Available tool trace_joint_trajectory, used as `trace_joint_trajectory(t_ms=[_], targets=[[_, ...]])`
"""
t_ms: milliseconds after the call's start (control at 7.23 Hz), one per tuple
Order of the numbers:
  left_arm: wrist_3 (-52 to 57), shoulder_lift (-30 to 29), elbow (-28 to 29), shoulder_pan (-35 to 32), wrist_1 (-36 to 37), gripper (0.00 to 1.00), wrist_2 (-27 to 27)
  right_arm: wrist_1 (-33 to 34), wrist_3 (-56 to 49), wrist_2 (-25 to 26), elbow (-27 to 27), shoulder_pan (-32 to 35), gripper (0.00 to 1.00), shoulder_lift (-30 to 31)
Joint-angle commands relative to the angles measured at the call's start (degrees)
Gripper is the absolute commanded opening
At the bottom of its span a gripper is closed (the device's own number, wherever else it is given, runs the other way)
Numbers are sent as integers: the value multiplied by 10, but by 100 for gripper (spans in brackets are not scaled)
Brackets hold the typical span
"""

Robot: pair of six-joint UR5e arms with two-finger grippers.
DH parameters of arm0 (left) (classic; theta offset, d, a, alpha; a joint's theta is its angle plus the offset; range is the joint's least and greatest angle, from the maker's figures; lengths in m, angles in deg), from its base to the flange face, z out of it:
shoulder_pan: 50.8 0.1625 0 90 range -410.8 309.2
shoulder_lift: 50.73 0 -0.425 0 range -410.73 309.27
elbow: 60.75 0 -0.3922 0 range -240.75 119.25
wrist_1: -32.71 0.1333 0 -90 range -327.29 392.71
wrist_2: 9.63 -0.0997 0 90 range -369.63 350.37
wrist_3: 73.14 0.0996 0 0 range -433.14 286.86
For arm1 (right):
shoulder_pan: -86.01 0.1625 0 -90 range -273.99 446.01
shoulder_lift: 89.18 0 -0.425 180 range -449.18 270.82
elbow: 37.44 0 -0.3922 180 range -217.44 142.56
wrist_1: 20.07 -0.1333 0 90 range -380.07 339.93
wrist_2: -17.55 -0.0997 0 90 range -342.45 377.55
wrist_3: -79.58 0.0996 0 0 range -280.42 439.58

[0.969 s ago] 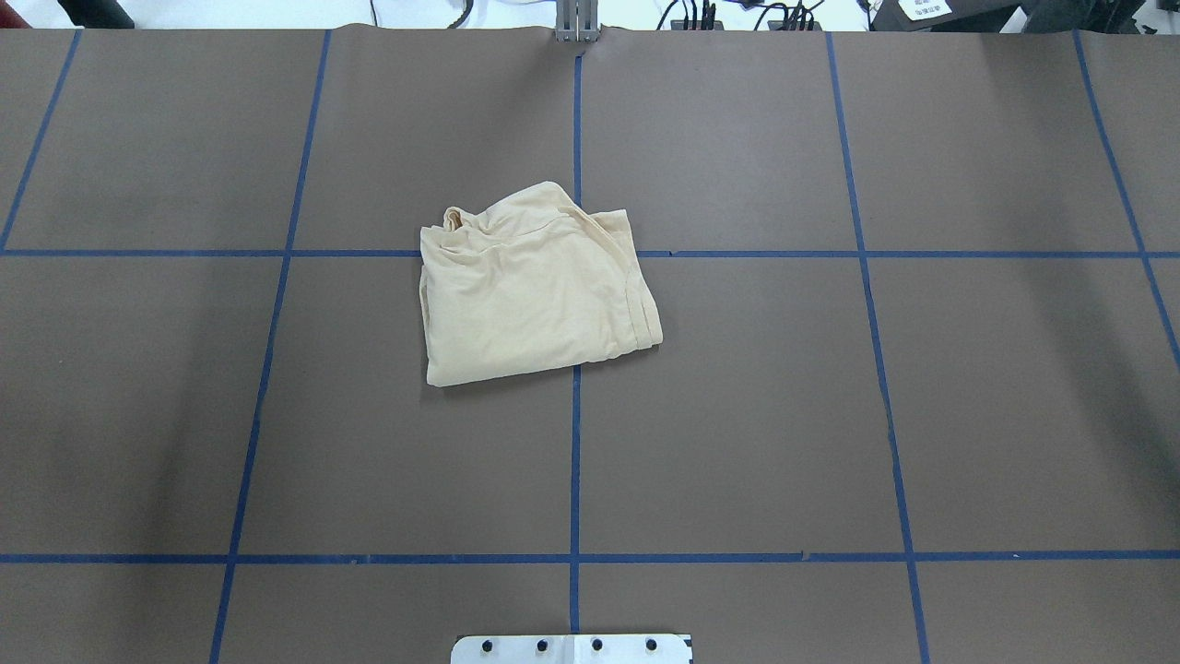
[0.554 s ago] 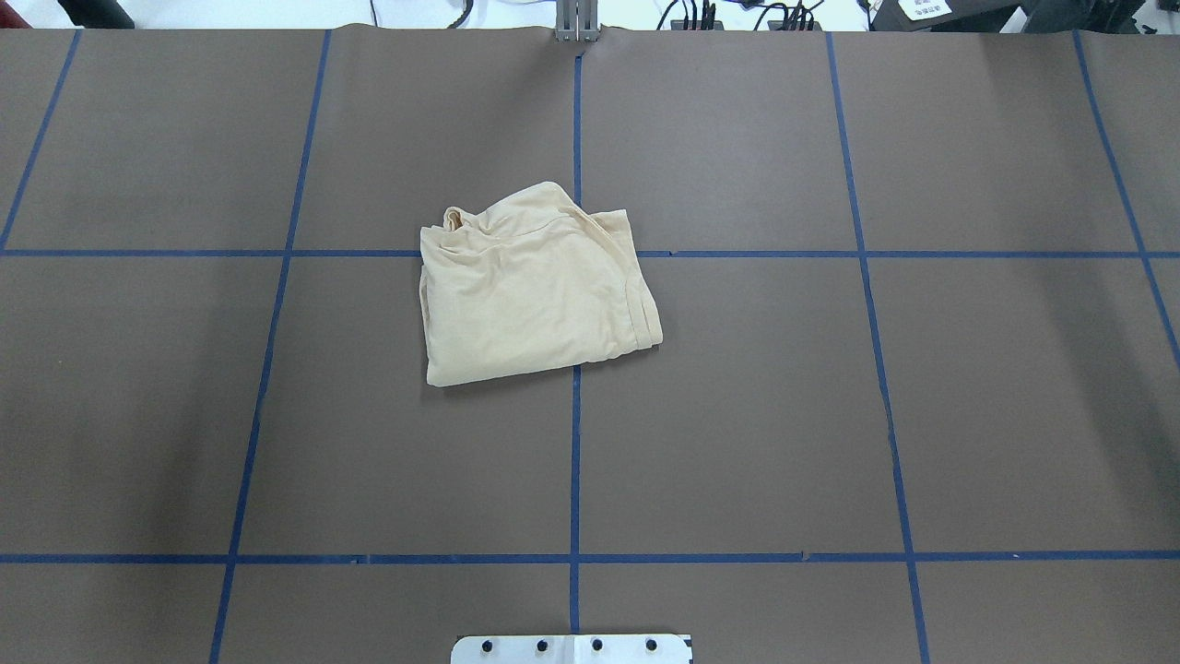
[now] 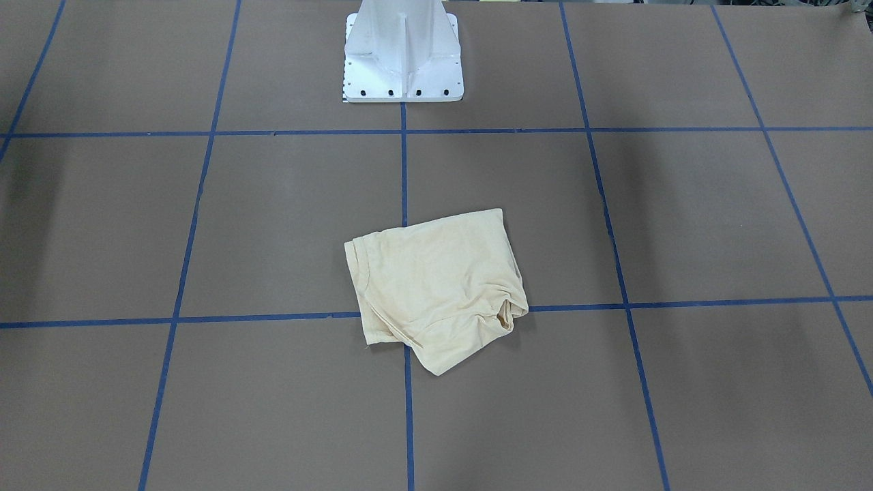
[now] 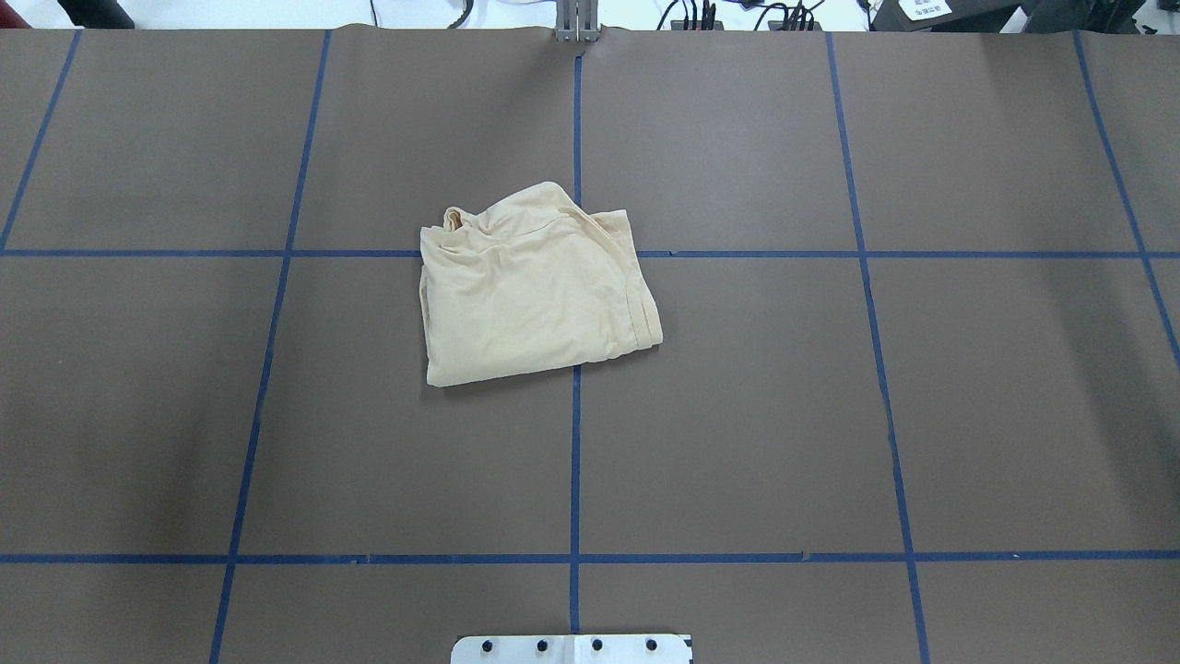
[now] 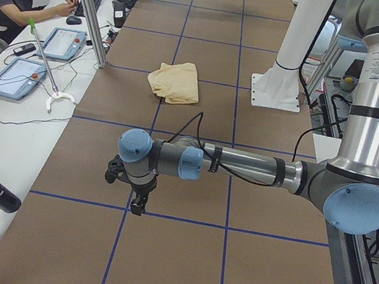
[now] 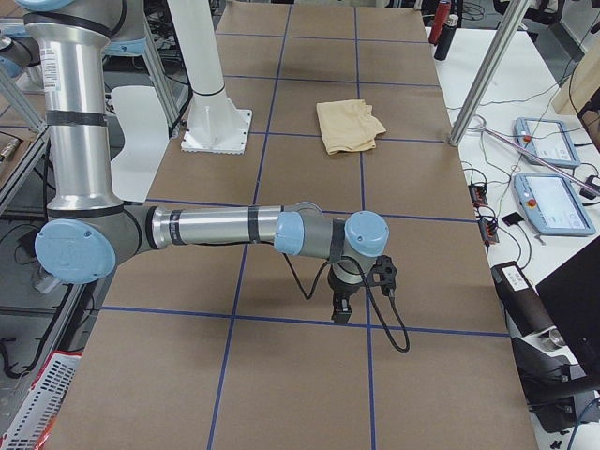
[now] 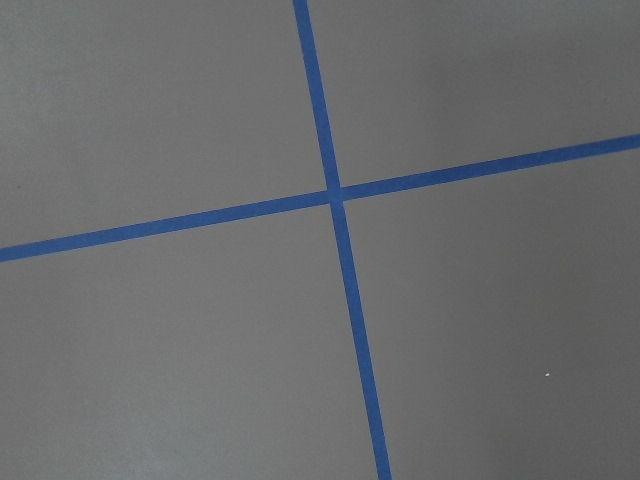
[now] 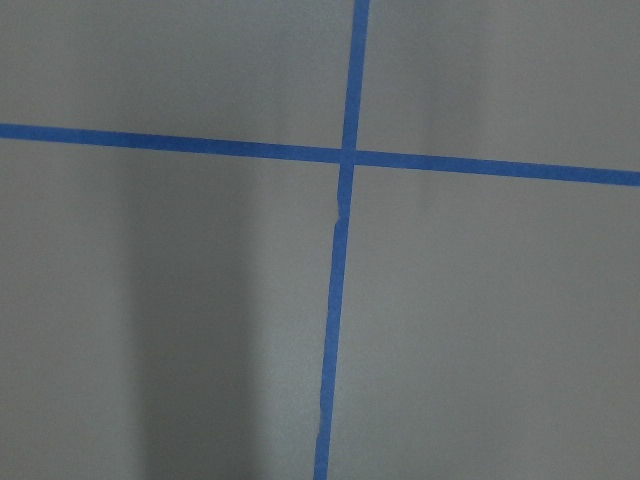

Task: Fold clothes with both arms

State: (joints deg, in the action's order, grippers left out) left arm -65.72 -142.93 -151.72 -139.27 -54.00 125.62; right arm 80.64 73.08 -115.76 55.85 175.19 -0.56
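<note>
**A:** Where's the shirt (image 4: pixel 537 288)?

**B:** It's a compact cream bundle in the middle of the table (image 4: pixel 784 415). It lies between the two sets of jaws and well apart from both.

**A:** And the jaws themselves?

**B:** The left gripper (image 5: pixel 137 205) and right gripper (image 6: pixel 341 309) each hang high over a tape cross (image 7: pixel 335 192), toward opposite table ends. No cloth is near them. Whether they're wide or narrow, I cannot tell. I'd guess they stand clear because the folding looks finished.

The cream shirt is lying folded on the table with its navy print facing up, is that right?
Not quite. The shirt does lie folded on the table, but no navy print faces up: the overhead exterior view shows only plain cream fabric.
</note>
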Motion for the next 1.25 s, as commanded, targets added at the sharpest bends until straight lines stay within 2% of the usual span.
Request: trace_joint_trajectory(t_ms=[0,415,1107], targets=[[-5,-1,-1,-2,0,100,0,-30,1,1,2,12,100,12],[-6,-2,-5,-6,0,100,0,-152,101,-3,-2,12,100,60],[-5,-1,-10,-14,0,100,-9,-147,146,-42,37,13,100,59]])
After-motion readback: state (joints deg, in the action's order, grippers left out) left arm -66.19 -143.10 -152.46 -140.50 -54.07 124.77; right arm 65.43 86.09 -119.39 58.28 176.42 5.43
